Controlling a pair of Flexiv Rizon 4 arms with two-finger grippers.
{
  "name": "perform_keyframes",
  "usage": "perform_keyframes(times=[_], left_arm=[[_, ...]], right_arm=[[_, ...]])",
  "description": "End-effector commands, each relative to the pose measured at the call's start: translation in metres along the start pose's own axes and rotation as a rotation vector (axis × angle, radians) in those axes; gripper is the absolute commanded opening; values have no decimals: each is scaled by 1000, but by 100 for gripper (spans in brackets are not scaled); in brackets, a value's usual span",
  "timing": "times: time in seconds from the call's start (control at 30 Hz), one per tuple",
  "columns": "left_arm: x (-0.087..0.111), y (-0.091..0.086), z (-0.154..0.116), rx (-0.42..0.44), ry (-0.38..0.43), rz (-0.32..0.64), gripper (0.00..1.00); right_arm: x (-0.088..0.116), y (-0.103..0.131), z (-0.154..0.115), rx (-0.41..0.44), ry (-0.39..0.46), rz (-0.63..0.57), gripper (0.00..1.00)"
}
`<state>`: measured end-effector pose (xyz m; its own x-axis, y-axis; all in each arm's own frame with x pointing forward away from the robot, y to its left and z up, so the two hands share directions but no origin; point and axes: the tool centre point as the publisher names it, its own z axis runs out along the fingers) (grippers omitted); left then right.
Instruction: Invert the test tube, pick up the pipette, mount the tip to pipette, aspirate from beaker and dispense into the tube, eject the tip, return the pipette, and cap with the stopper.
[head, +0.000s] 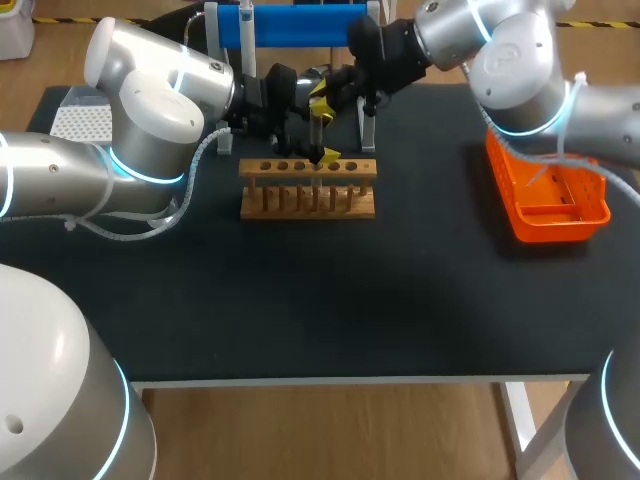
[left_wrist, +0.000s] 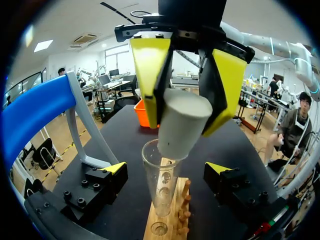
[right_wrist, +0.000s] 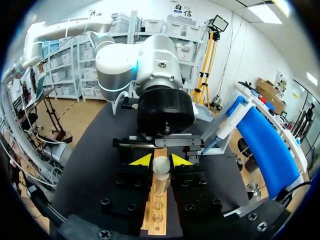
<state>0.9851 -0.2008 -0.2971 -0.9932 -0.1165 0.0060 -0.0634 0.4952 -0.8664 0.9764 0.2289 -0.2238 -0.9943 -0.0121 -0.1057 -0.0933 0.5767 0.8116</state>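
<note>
Two yellow pads of your right tool (right_wrist: 161, 161) pinch the white tapered stopper (left_wrist: 182, 125), tilted at the mouth of the clear glass test tube (left_wrist: 159, 190) in the wooden rack (head: 308, 200). Your left tool (left_wrist: 167, 168) stands wide, flanking the tube untouched. Only seating the stopper looks left; the white-and-blue pipette (right_wrist: 224, 127) hangs on its stand. Black desk (head: 300, 300), orange basket (head: 555, 222) at your right.

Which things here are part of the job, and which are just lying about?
Job: stopper held in the right gripper, over the test tube in the wooden rack; open left gripper, a finger on either side of the tube; pipette on its blue stand; white tip box.
Lying about: orange basket on the table's right side.
</note>
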Motion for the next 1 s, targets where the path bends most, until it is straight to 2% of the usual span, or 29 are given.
perform_keyframes(times=[0.03,0.8,1.0], left_arm=[[-1,1,1,2,3,1,100],[-1,1,1,2,3,1,100],[-1,1,1,2,3,1,100]], right_arm=[[1,-1,0,-1,-2,1,0],[-2,-3,4,10,0,3,0],[-2,-1,1,-14,-19,-3,0]])
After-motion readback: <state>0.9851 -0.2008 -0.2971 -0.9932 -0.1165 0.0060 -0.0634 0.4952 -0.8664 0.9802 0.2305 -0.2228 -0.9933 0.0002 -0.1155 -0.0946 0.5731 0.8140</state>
